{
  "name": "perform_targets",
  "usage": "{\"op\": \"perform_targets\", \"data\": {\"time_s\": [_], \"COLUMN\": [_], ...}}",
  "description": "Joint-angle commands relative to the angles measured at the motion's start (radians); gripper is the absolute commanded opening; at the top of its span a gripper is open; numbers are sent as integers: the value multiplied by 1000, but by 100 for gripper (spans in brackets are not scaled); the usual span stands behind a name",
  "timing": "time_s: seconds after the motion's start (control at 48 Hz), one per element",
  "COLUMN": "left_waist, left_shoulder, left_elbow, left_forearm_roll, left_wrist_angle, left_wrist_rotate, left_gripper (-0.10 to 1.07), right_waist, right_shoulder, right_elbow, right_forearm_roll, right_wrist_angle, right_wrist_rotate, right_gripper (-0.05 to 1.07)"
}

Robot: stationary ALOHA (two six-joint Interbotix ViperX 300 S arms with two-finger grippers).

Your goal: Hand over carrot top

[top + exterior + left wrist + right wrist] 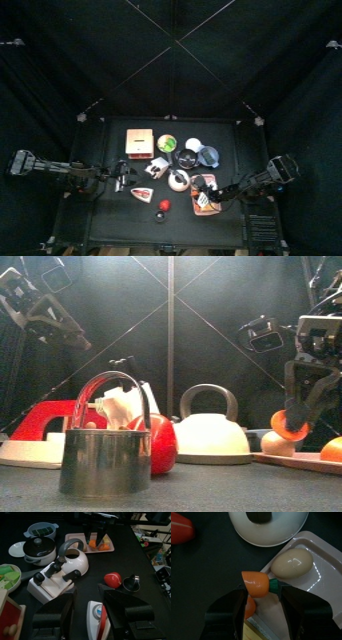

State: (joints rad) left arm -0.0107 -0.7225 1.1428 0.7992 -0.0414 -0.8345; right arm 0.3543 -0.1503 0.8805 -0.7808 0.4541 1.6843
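The carrot top (260,583), an orange stub with a green tip, sits crosswise between the jaws of my right gripper (263,587), which stand wide and touch its two ends. From the front the carrot top (287,424) hangs between the fingers, just above the egg (277,442) and the pink tray (301,461). My left gripper (87,612) is open and holds nothing. It hovers at the table's left side over a red and white toy iron (97,614). In the top view the two grippers are apart, the left gripper (123,178) on one side and the right gripper (207,193) on the other.
A white kettle (211,431) stands mid-table between the arms. A steel cup (104,461) and a red tomato (113,579) are near the front edge. At the back are a wooden box (138,142), a black-lidded pot (37,548) and a bowl (41,529).
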Motion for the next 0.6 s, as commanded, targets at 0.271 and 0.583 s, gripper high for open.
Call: {"op": "perform_targets", "data": {"time_s": [0.271,0.583], "left_waist": [0,-5], "left_shoulder": [2,2], "left_elbow": [-66,-64], "left_forearm_roll": [-69,-476], "left_wrist_angle": [-121,-247], "left_wrist_rotate": [-5,0], "left_gripper": [79,79], "right_waist": [9,0], "right_shoulder": [-107,-147], "right_elbow": [-78,-106], "right_forearm_roll": [-236,-627], "right_wrist_angle": [0,0], "right_wrist_rotate": [0,3], "right_gripper": [72,72]}}
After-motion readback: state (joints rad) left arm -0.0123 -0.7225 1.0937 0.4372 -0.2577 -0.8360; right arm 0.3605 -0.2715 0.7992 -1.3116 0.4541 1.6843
